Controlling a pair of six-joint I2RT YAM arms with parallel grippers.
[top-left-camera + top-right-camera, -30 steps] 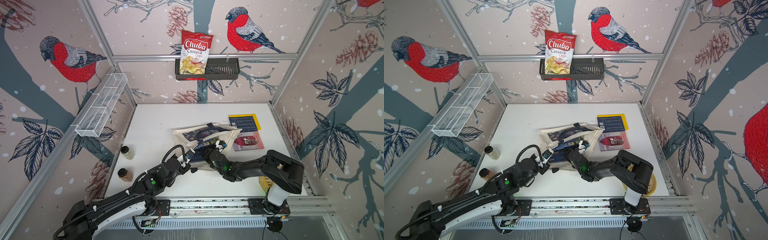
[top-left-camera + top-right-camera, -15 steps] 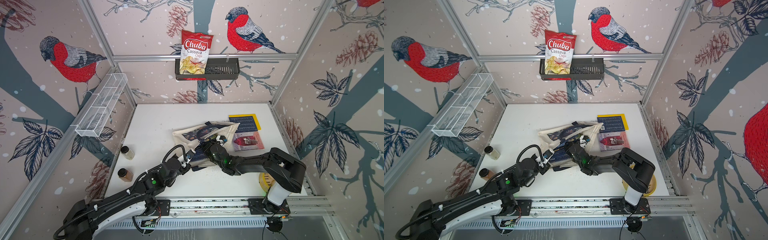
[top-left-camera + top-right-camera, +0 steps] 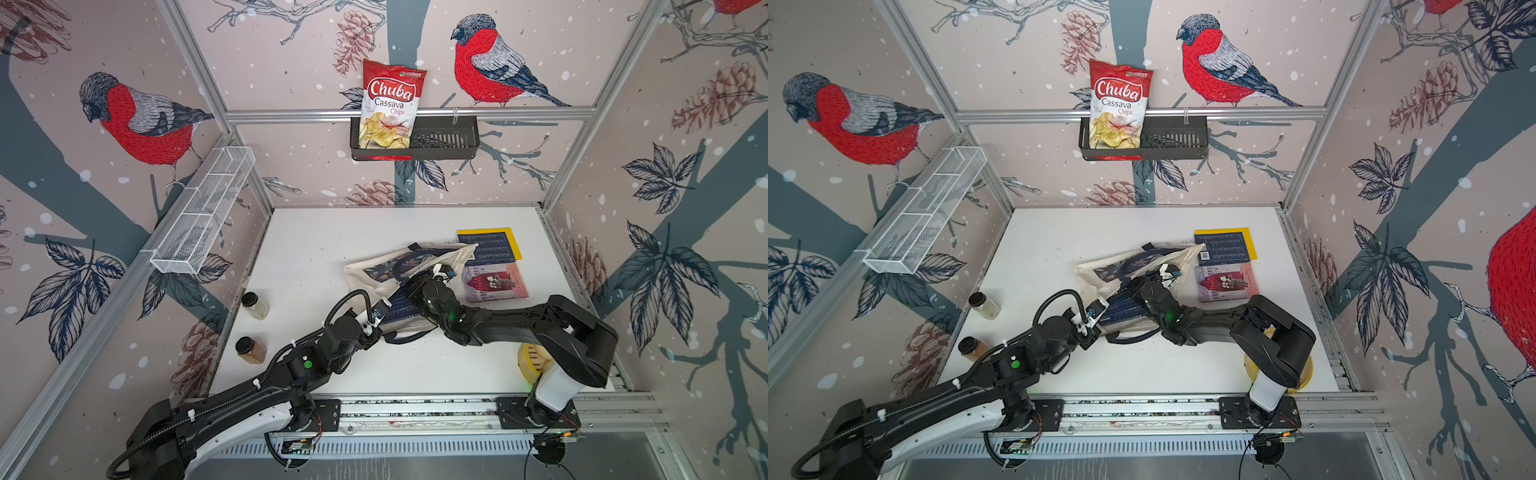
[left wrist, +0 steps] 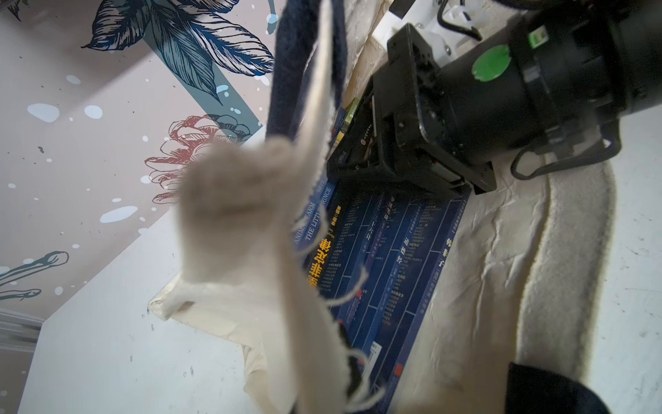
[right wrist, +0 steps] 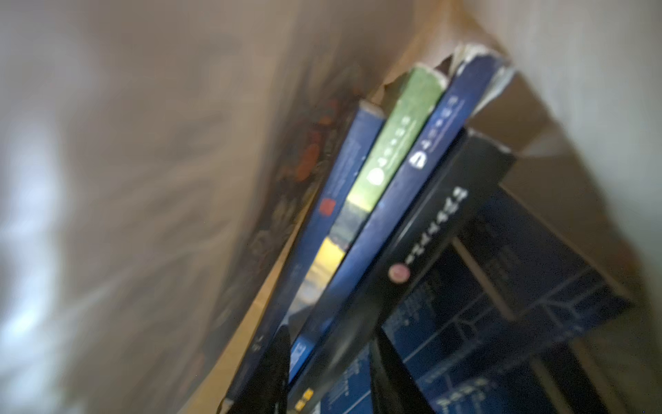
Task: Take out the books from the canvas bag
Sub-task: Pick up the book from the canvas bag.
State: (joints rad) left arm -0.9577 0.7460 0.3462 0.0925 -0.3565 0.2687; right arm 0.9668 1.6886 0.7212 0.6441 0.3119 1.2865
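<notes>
The canvas bag (image 3: 374, 270) (image 3: 1100, 272) lies on the white table with its mouth toward the arms. My left gripper (image 3: 374, 330) (image 4: 322, 394) is shut on the bag's upper cloth edge and holds it up. Books (image 3: 399, 309) (image 4: 394, 258) lie inside, among them a blue "The Little Prince" spine (image 4: 318, 211). My right gripper (image 3: 415, 286) (image 5: 333, 358) reaches into the bag. Its fingers (image 5: 277, 369) stand on either side of a black spine (image 5: 430, 229) and a navy one; blur hides whether they press. Two books (image 3: 488, 247) (image 3: 494, 282) lie on the table right of the bag.
On the back wall a chips bag (image 3: 388, 108) stands in a black basket (image 3: 444, 139). A white wire basket (image 3: 203, 216) hangs on the left wall. Two jars (image 3: 255, 305) (image 3: 249, 351) stand at the table's left edge. A yellow round thing (image 3: 530, 363) sits by the right arm's base.
My right gripper has pushed deeper into the bag and its jaws have narrowed. The bag's upper cloth has shifted over it. The left gripper has kept its hold.
</notes>
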